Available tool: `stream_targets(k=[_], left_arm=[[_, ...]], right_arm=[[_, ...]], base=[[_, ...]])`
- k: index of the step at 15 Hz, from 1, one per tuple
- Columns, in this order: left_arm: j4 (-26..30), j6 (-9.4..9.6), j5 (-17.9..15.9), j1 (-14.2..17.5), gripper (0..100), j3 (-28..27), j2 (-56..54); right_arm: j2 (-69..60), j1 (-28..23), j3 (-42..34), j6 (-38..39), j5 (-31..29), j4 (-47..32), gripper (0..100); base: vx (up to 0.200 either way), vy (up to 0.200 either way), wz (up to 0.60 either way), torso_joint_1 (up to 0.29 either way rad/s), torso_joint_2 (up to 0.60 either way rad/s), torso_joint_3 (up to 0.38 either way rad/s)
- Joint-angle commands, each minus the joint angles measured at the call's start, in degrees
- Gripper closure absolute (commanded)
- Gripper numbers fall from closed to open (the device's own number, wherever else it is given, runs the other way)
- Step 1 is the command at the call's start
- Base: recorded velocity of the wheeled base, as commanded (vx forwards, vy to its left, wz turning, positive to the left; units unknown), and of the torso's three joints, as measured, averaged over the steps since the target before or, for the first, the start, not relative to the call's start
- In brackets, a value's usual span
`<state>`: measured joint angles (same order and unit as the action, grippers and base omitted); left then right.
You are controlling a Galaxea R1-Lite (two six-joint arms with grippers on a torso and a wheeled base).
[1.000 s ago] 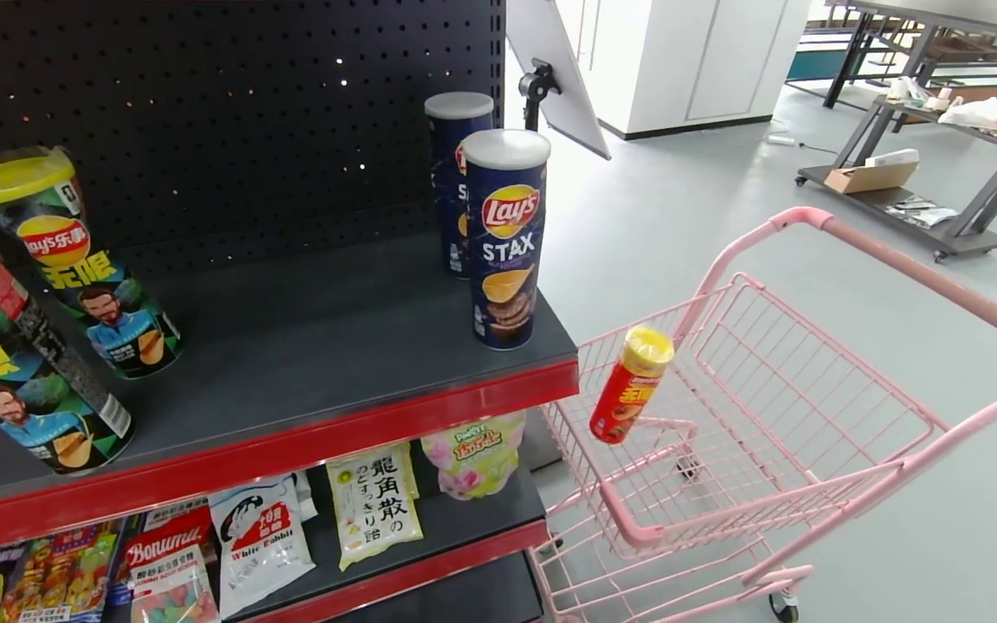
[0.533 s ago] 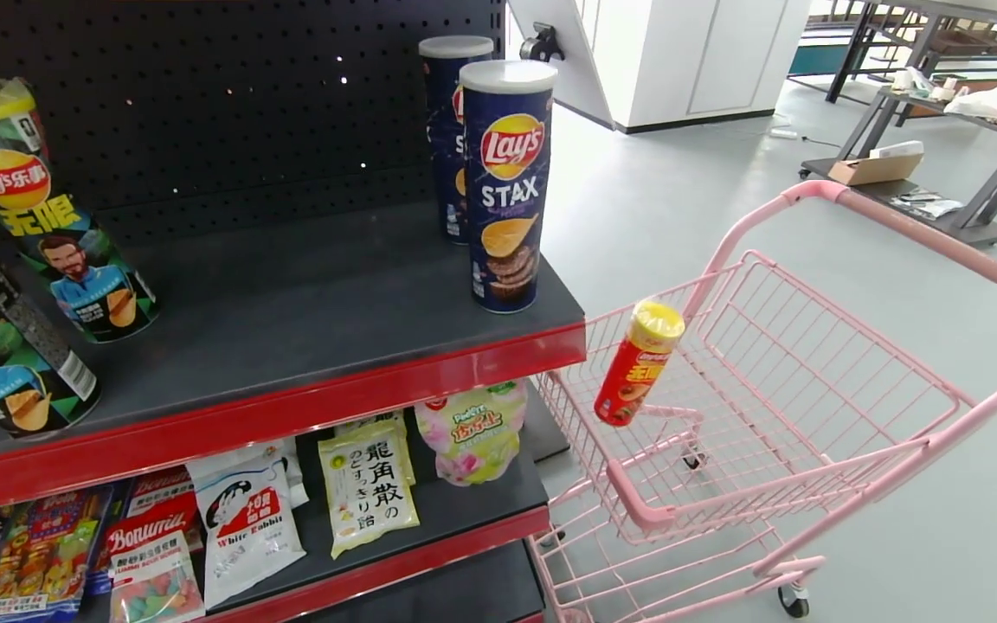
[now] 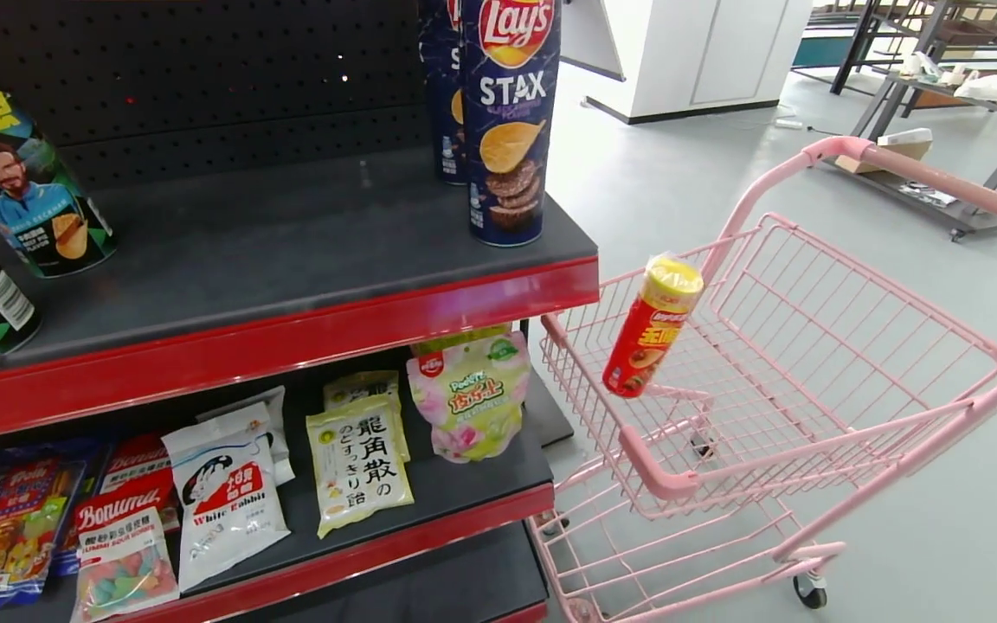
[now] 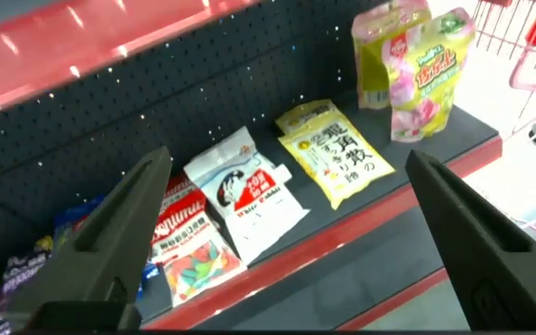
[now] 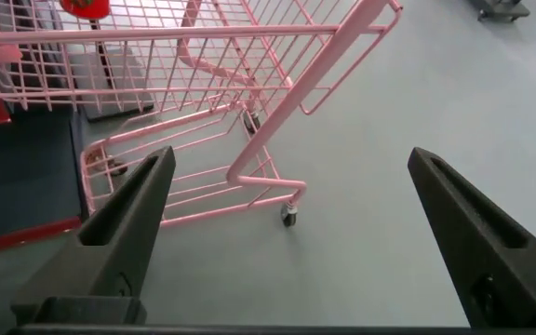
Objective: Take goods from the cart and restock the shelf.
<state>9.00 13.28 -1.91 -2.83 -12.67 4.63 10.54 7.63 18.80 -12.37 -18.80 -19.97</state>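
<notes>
A small red chips can with a yellow lid leans upright against the near corner of the pink wire cart, which stands just right of the shelf. The upper shelf board carries two tall blue chips cans at its right end and dark green cans at its left. My left gripper is open, facing the lower shelf's snack bags. My right gripper is open over the grey floor, beside the cart, with nothing between its fingers.
The lower shelf holds a white bag, a yellow bag, a green and pink bag and several more to the left. The middle of the upper board is bare. A metal rack stands far right.
The whole head picture has shifted upward, so the camera has tilted down. The red can, cart and shelf goods keep their places relative to each other.
</notes>
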Motion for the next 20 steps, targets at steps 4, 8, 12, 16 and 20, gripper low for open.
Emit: stream_targets(k=[4, 8, 12, 16, 20], left_arm=[[-0.03, 0.00, -0.02, 0.02, 0, 0.10, 0.11], [0.06, 0.00, -0.11, 0.02, 0, 0.27, 0.11], [0.06, 0.08, -0.11, 0.02, 0, 0.45, 0.11], [0.41, 0.00, 0.33, 0.02, 0, 0.45, 0.99], [0.32, 0.00, 0.33, 0.02, 0, -0.78, 3.01]], right_arm=[[17.93, 0.37, 7.13, 3.58, 3.42, 11.88, 0], [39.29, 0.19, 15.04, 8.77, 5.53, 26.47, 0], [50.36, 0.98, 16.53, 9.03, 20.82, 26.65, 0], [69.70, -0.16, 16.45, 10.53, 30.84, 40.01, 0], [84.46, -0.34, 19.17, 10.88, 35.23, 51.78, 0]], base=[[0.000, 0.000, 0.00, -0.019, 0.10, 0.074], [0.000, 0.000, 0.00, 0.000, 0.00, 0.000], [0.000, 0.000, 0.00, 0.000, 0.00, 0.000], [0.000, 0.000, 0.00, 0.000, 0.00, 0.000], [0.000, 0.000, 0.00, 0.000, 0.00, 0.000]])
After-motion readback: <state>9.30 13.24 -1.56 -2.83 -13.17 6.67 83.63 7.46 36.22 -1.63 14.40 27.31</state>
